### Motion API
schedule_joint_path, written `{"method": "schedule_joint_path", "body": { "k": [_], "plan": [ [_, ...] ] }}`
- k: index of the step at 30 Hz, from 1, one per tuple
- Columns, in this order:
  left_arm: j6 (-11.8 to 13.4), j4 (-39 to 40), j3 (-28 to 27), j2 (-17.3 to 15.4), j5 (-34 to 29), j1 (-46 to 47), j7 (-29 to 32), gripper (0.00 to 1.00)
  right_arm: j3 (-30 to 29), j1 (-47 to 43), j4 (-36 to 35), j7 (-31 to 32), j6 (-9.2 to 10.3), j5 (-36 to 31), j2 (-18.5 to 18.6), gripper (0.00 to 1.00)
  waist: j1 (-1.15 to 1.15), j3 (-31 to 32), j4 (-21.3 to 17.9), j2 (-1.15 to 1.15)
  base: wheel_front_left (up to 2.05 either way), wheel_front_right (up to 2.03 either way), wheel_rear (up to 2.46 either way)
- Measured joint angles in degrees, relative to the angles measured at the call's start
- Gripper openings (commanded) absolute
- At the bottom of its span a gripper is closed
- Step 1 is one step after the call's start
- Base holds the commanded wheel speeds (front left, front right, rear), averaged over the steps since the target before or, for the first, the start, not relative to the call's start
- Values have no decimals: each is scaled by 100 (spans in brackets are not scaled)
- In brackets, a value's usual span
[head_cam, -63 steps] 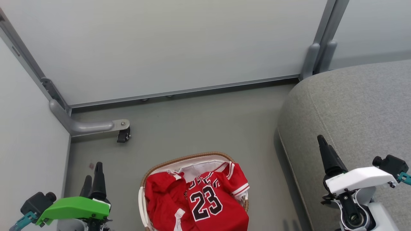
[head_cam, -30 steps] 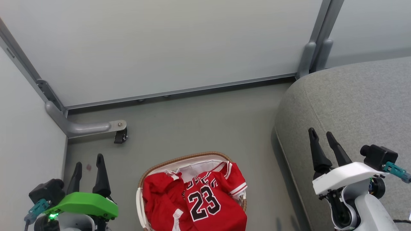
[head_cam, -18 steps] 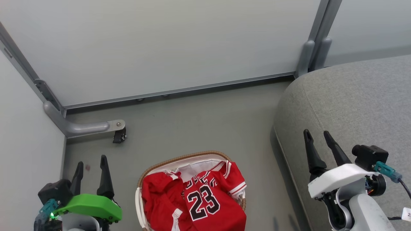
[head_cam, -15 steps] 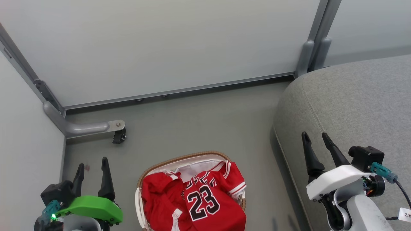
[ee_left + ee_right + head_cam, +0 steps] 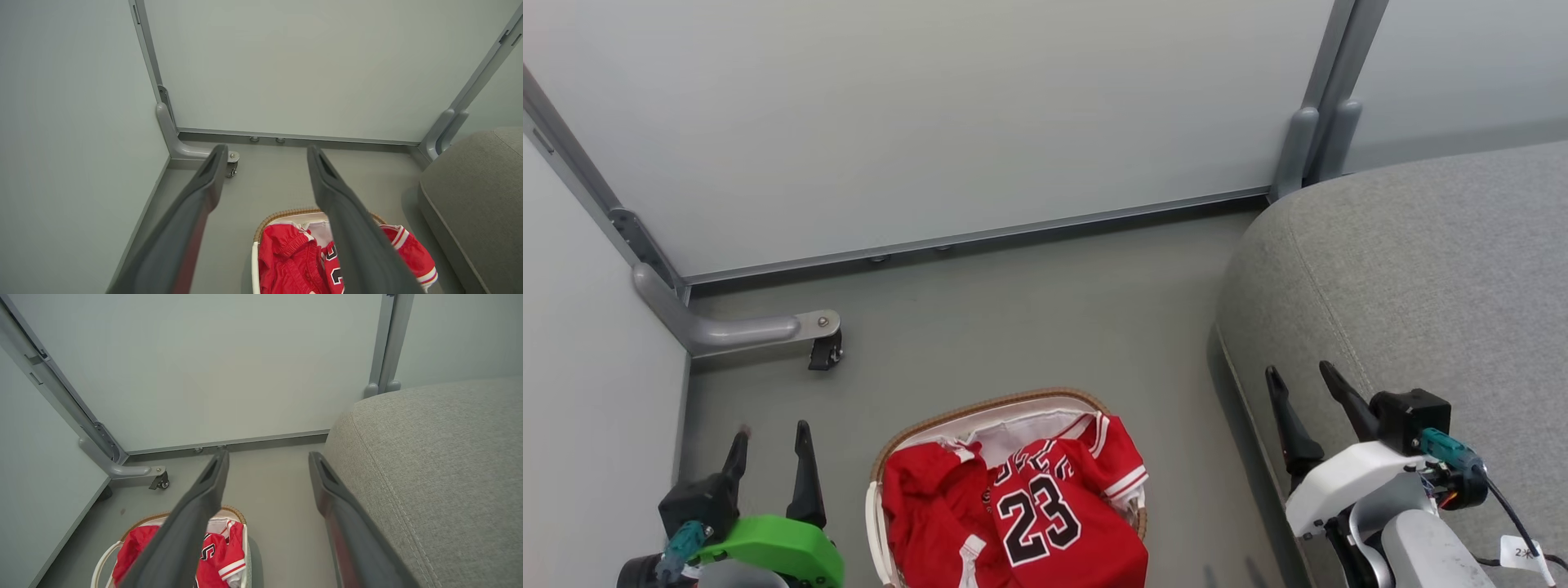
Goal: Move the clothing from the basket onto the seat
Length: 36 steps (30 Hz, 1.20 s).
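The red clothing (image 5: 1021,510), with white-and-black trim and a black 23, lies heaped in the basket (image 5: 980,406) on the floor at the bottom middle of the head view. The clothing (image 5: 290,261) and basket rim (image 5: 282,213) show low in the left wrist view, and the clothing (image 5: 218,555) in the right wrist view too. The grey seat (image 5: 1421,286) fills the right side. My left gripper (image 5: 772,437) stands open at the lower left, apart from the basket. My right gripper (image 5: 1298,376) is open over the seat's front edge, empty.
Pale partition panels (image 5: 931,106) close off the far side and the left. A grey metal foot with a black caster (image 5: 823,351) sticks out on the floor at the left. A grey post (image 5: 1311,122) stands beside the seat. Bare floor (image 5: 1029,318) lies beyond the basket.
Both grippers have sunk lower in the head view and drawn slightly inward, staying open. The basket, clothing and seat lie as before.
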<state>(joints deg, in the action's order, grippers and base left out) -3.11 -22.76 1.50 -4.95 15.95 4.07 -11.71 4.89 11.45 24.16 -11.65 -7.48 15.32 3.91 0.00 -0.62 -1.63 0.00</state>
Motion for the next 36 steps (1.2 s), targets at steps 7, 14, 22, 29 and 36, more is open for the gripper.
{"method": "schedule_joint_path", "body": {
  "k": [7,14,22,29,36],
  "plan": [
    [-16,-97,-42,40,-303,-78,-81,100,10,24,153,-92,-1,-364,-18,100,0,46,-25,0,0,0,0],
    [-25,-118,-97,90,-578,-122,-157,100,-8,24,222,-158,-1,-692,-43,100,0,78,-40,0,0,0,0],
    [-87,-143,-57,157,-913,-175,-247,100,-3,18,245,-253,-1,-1017,-70,100,0,0,-81,0,0,0,0],
    [-190,-198,41,180,-1146,-65,-307,100,36,188,129,-315,-1,-1325,-85,100,0,-256,-150,0,0,0,0],
    [-300,-341,194,192,-1222,457,-343,100,46,531,-212,-335,-2,-1437,-98,100,0,-811,-235,0,0,0,0]
  ]
}}
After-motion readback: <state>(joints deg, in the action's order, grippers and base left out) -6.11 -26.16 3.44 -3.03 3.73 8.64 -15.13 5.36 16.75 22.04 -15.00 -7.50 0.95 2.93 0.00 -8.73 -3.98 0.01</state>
